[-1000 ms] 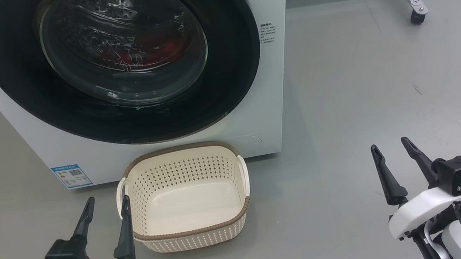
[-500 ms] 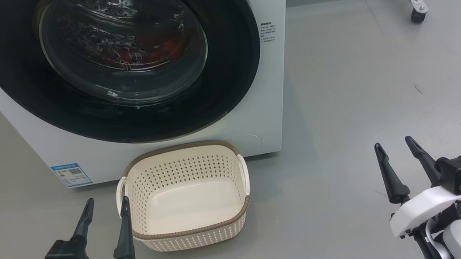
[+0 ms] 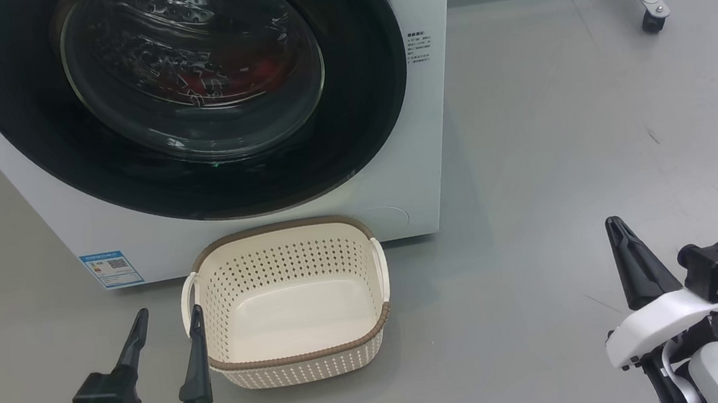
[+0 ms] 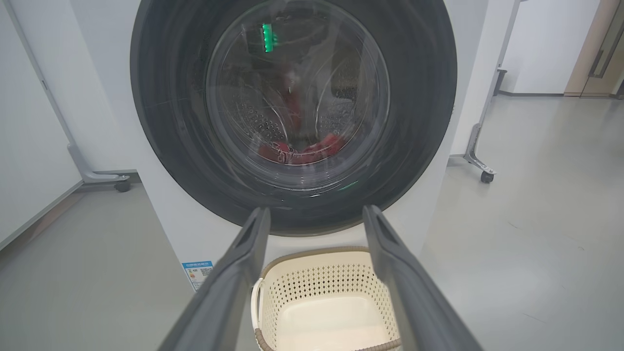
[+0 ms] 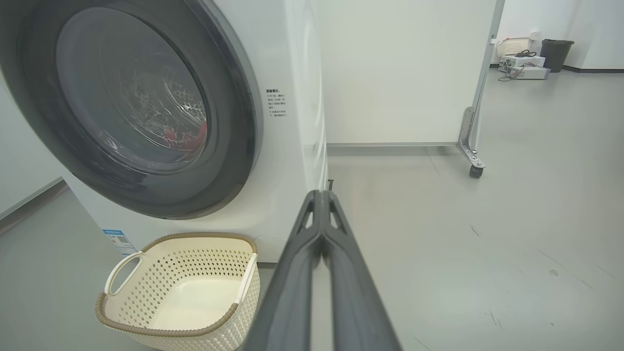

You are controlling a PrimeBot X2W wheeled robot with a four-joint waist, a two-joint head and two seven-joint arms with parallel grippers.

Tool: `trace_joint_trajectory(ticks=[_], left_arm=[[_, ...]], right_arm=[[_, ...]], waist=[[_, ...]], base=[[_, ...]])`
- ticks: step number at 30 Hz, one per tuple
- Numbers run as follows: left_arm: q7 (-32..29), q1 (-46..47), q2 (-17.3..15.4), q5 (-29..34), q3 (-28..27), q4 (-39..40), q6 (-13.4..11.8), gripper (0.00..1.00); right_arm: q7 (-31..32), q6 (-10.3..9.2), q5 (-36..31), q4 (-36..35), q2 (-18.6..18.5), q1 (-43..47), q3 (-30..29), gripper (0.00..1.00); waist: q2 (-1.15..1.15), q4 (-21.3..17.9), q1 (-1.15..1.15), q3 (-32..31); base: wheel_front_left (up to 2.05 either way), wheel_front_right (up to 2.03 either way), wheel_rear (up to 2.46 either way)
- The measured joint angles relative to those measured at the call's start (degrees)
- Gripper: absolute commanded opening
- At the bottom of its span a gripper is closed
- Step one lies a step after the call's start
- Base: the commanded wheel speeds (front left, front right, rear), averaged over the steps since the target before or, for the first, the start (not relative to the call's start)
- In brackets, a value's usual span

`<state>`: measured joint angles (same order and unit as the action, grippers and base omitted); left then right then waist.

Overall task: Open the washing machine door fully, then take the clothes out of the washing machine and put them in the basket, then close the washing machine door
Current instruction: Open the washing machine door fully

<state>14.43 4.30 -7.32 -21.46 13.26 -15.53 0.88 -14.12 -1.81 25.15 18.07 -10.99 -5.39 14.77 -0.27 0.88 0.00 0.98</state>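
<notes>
The white washing machine (image 3: pixel 421 153) stands ahead with its black-rimmed round door (image 3: pixel 362 119) shut. Red clothes (image 3: pixel 261 73) show dimly through the glass bowl, also as clothes (image 4: pixel 312 146) in the left wrist view. The cream basket (image 3: pixel 300 359) sits empty on the floor right in front of the machine. My left gripper (image 3: pixel 166 315) is open, low at the basket's left handle, holding nothing. My right gripper (image 3: pixel 615 225) is shut on nothing, far right of the basket over bare floor; its fingers (image 5: pixel 319 229) meet at the tips.
A white panel on a metal leg with a caster (image 3: pixel 651 22) stands behind the machine at the right. A second caster (image 4: pixel 122 185) sits left of the machine. Open grey floor (image 3: pixel 566 155) stretches to the right. A blue label (image 3: pixel 111 267) marks the machine's lower left.
My right gripper's fingers have closed together on nothing. The left gripper, basket and door stay as they were.
</notes>
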Motion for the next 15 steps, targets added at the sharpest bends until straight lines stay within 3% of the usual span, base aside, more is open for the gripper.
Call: trace_joint_trajectory(ticks=[10, 15], left_arm=[[0.0, 0.16, 0.42, 0.99, -0.46, -0.29, 0.45, 1.0], [0.0, 0.24, 0.7, 1.25, -0.85, -0.34, 0.98, 1.0]], right_arm=[[-0.01, 1.04, 0.91, 1.24, 0.16, 0.0, -0.2, 0.0], [0.01, 2.67, 5.72, 1.81, 2.01, 0.0, -1.81, 0.0]], waist=[[0.0, 0.17, 0.0, 0.19], [0.0, 0.28, 0.0, 0.43]], base=[[0.0, 0.0, 0.0], [0.0, 0.0, 0.0]])
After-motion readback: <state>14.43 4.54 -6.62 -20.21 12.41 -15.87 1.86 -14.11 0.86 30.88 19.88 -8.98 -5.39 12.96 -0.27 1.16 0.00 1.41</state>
